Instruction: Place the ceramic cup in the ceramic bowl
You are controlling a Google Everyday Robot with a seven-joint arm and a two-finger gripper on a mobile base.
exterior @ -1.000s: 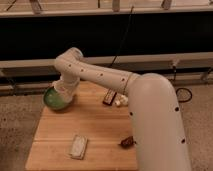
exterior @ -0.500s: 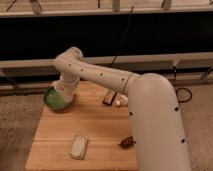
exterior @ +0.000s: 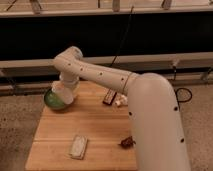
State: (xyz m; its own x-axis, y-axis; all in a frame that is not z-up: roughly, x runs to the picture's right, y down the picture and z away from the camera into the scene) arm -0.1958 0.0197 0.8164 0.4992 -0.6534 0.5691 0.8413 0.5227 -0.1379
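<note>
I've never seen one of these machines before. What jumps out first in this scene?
The big white robot arm fills the right side and reaches across a wooden table. Its hand hangs over a green bowl at the table's far left corner. A pale flat packet lies near the front edge, with a small dark packet near the far edge beside the arm.
</note>
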